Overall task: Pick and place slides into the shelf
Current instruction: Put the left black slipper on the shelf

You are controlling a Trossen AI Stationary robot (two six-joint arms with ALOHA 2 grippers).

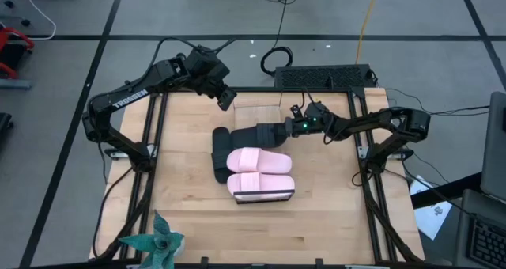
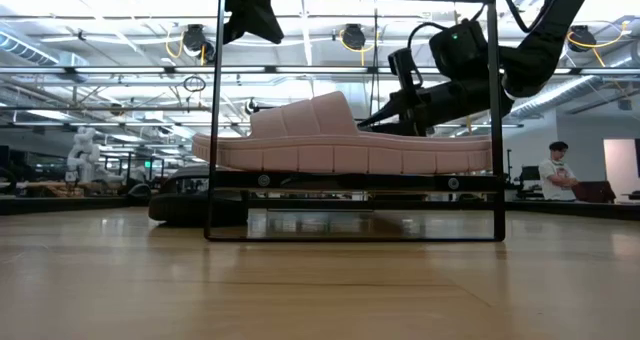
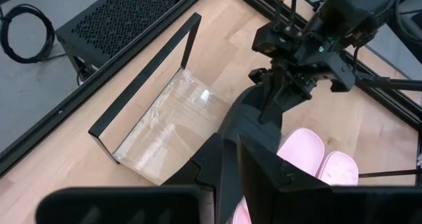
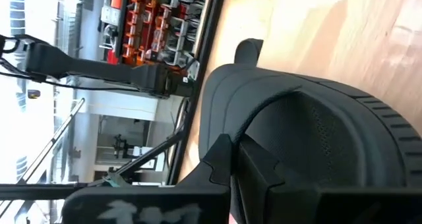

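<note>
The shelf [image 1: 254, 115] stands in the middle of the table, long side running near to far. Two pale pink slides [image 1: 259, 160] [image 1: 261, 182] lie side by side on its near part, soles down. My right gripper [image 1: 289, 129] is shut on a black slide [image 1: 257, 134] lying crosswise over the shelf, just beyond the pink pair. The second black slide [image 1: 219, 154] lies on the tabletop against the shelf's left side. My left gripper [image 1: 227, 99] hangs slightly open and empty above the shelf's far left corner. My right gripper pinches the black slide between its two fingers at the sole's end [image 4: 217, 128] that faces the table's right edge. The fingers come slanting down from the right, along the slide. In the low view the slide [image 2: 425, 105] is mostly hidden behind the pink slides.
The shelf's far part [image 3: 165, 118] is bare. A teal folded figure [image 1: 154, 241] sits at the near left corner. A black perforated box [image 1: 324, 77] lies beyond the far edge. A person [image 2: 555, 175] stands far off in the room.
</note>
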